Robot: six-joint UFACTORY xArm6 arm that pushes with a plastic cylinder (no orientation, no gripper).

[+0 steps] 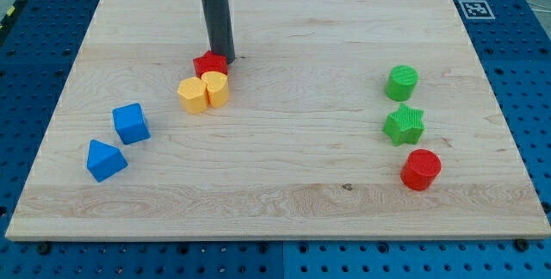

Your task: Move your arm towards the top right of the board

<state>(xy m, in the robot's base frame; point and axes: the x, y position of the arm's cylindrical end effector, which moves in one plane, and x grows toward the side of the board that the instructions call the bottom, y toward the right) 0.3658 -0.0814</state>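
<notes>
My tip (228, 57) rests on the wooden board (284, 167) in the upper left-middle area, just above and touching the right side of a red star block (207, 63). Directly below the red star sit two yellow blocks, a hexagon-like one (193, 96) and a rounded one (216, 86), packed together. The rod rises from the tip to the view's top edge.
A blue cube (131, 123) and a blue wedge-like block (106, 160) lie at the left. At the right stand a green cylinder (402, 82), a green star (404, 125) and a red cylinder (421, 169) in a column. A fiducial tag (474, 9) marks the top right corner.
</notes>
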